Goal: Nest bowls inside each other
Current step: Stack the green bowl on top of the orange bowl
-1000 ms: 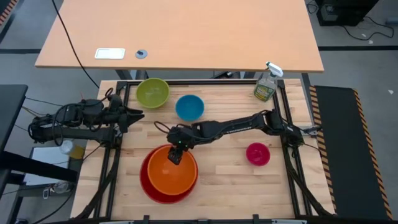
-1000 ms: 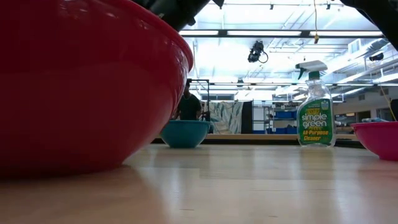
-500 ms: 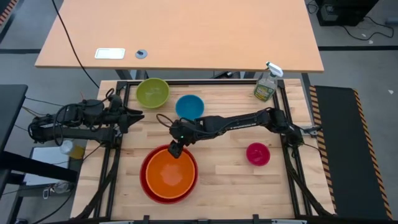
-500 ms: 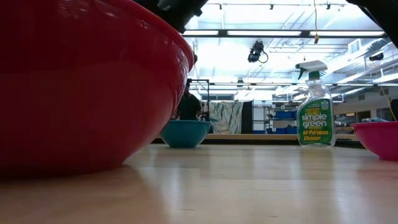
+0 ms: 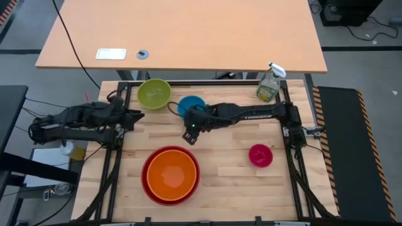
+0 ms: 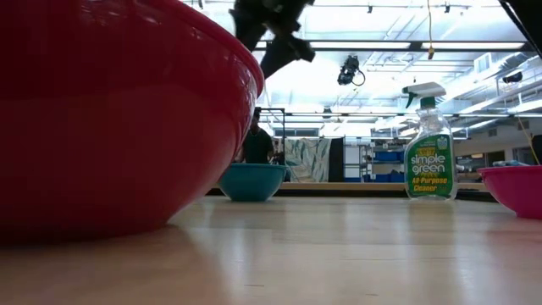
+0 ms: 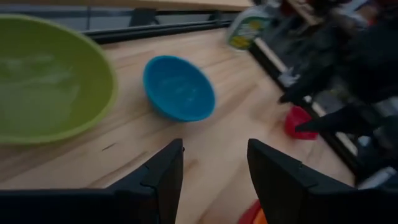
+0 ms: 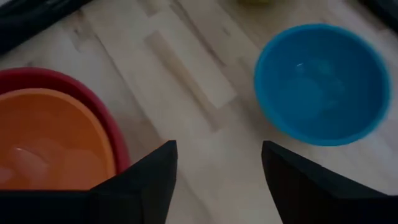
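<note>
Two bowls nested: orange bowl (image 5: 171, 174) sits inside red bowl (image 5: 151, 188), near table front. Blue bowl (image 5: 188, 105) and green bowl (image 5: 154, 93) side by side at back. Pink bowl (image 5: 260, 154) alone on right. Right gripper (image 5: 190, 136) up above bare wood between blue and orange bowls, fingers apart, empty. Left gripper (image 5: 135, 115) near green bowl, fingers apart, empty.

Red bowl (image 6: 110, 119) — cropped by low view's edge — pink bowl (image 7: 43, 78) likewise.
</note>
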Robot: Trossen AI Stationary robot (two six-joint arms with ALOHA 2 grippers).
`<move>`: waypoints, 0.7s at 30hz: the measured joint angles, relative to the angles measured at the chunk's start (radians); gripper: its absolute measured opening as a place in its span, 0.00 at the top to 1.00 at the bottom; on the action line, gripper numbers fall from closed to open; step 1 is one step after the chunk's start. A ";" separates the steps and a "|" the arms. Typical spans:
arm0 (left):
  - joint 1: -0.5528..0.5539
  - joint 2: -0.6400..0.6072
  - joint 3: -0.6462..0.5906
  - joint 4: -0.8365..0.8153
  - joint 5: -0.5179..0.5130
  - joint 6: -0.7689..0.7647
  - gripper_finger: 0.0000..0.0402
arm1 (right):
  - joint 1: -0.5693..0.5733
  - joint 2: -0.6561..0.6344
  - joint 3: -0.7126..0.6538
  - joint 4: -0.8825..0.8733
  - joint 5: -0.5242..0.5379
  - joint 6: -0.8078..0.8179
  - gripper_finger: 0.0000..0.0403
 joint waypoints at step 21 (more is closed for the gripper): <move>0.505 0.430 0.000 0.002 0.172 -0.048 0.55 | -0.318 -0.489 -0.700 0.405 -0.305 -0.287 0.47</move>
